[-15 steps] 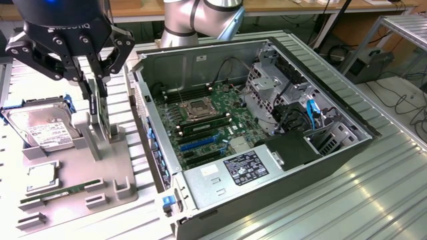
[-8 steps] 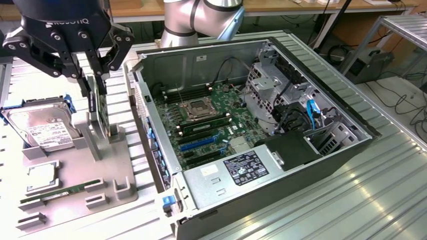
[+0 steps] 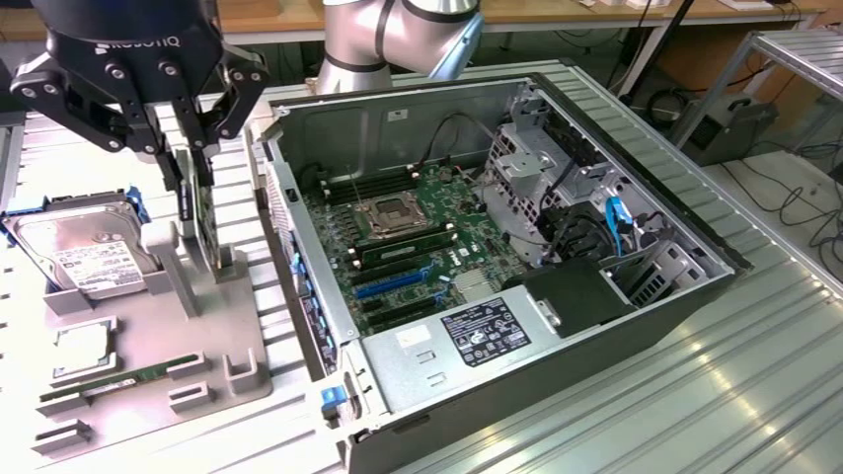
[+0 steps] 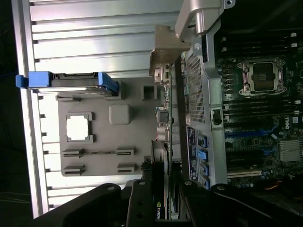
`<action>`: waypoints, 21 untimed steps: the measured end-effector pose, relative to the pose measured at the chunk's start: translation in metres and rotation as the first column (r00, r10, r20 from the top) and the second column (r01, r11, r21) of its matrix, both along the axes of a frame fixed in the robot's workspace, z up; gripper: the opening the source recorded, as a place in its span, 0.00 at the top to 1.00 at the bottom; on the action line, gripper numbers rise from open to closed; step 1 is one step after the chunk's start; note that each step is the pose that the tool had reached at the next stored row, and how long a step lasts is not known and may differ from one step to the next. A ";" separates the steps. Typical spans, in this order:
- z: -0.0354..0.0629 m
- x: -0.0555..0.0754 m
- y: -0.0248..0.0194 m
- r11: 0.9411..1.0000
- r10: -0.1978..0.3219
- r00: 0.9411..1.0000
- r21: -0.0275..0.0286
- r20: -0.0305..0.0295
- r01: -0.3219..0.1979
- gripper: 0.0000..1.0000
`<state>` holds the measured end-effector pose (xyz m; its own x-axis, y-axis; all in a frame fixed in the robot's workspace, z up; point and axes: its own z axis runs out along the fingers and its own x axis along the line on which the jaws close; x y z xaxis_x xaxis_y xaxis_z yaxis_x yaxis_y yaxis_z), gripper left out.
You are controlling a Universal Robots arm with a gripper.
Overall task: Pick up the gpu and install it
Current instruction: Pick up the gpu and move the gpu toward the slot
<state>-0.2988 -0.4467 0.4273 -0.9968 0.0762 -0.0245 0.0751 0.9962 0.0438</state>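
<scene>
The gpu (image 3: 197, 222) is a slim black card standing on edge in a slot of the grey holder tray (image 3: 211, 341), at the exterior view's left. My gripper (image 3: 192, 176) comes down from above with one finger on each face of the card, shut on it. In the wrist view the gpu (image 4: 163, 118) runs edge-on away from my gripper (image 4: 163, 205), its silver bracket (image 4: 164, 47) at the far end. The card's lower edge looks still seated in the tray. The open computer case (image 3: 633, 296) lies just beside it, with the motherboard (image 3: 409, 247) and its blue slots (image 3: 393, 286) exposed.
The tray also holds a silver hard drive (image 3: 82, 255) with blue rails, a CPU chip (image 3: 82, 348) and a green RAM stick (image 3: 113, 385). The case's perforated wall (image 4: 196, 85) stands close beside the card. A power supply (image 3: 488, 331) and a drive cage (image 3: 540, 168) fill parts of the case.
</scene>
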 end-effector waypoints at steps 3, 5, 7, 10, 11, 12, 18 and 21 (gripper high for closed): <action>0.0000 0.001 0.0000 1.000 0.000 1.000 0.000 0.000 0.000 0.74; 0.0000 0.003 0.0000 1.000 0.000 1.000 0.000 0.000 0.000 0.74; 0.0000 0.004 0.0000 1.000 0.000 1.000 0.000 0.000 0.000 0.74; 0.0000 0.007 0.0000 1.000 0.000 1.000 0.000 0.000 0.000 0.74; 0.0000 0.008 0.0000 1.000 0.000 1.000 0.000 0.000 0.000 0.74; 0.0000 0.008 0.0000 1.000 0.000 1.000 0.000 0.000 0.000 0.74; 0.0000 0.012 0.0000 1.000 0.000 1.000 0.000 0.000 0.000 0.74; 0.0000 0.014 0.0000 1.000 0.000 1.000 0.000 0.000 0.000 0.74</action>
